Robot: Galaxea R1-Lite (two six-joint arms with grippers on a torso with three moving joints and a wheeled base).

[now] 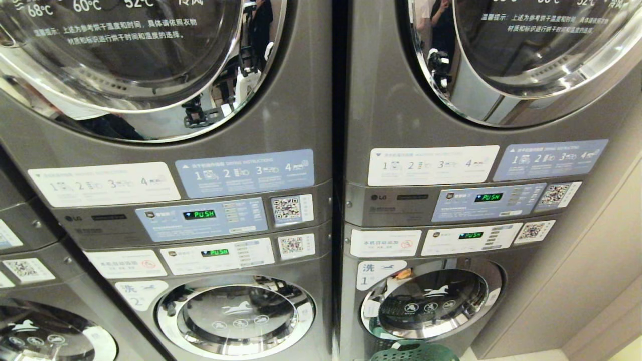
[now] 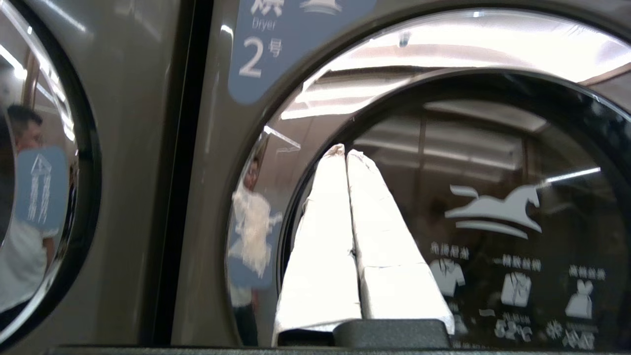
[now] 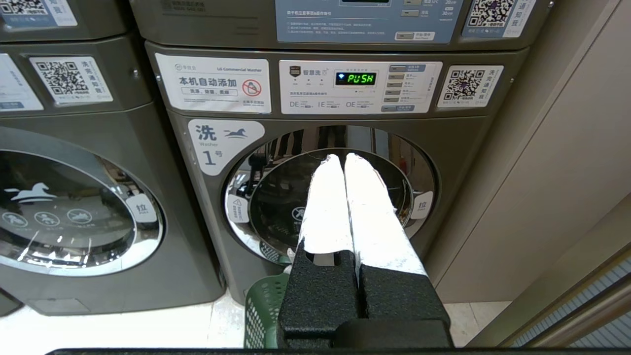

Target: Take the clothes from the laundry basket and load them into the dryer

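**Left gripper raised to the closed door of dryer no. 2; loading not yet begun**

The left gripper [image 2: 345,153], its two white-wrapped fingers pressed together and holding nothing, points at the round glass door of the dryer [image 2: 493,207] labelled "Dryer 2" in the left wrist view. That door appears closed. No garment is visible in any view. The step in hand is judged to be the approach to open the dryer door, which precedes any picking of clothes. The next move calls for finding the door's handle or pull edge; this is not visible in the left wrist view, so its side cannot be told.

The right gripper [image 3: 345,158], likewise closed and empty, hangs low in front of the washer [image 3: 325,197] marked "1", short of the green laundry basket [image 3: 263,305]. The basket stands on the floor, just beside the washer's front; its contents cannot be seen. In the head view only its rim [image 1: 414,351] shows, at the bottom edge.

Room for moving: the machines stand in tight columns with a narrow dark gap between them. A beige wall panel [image 3: 552,172] closes the far right. The swinging door will need clear space in front.
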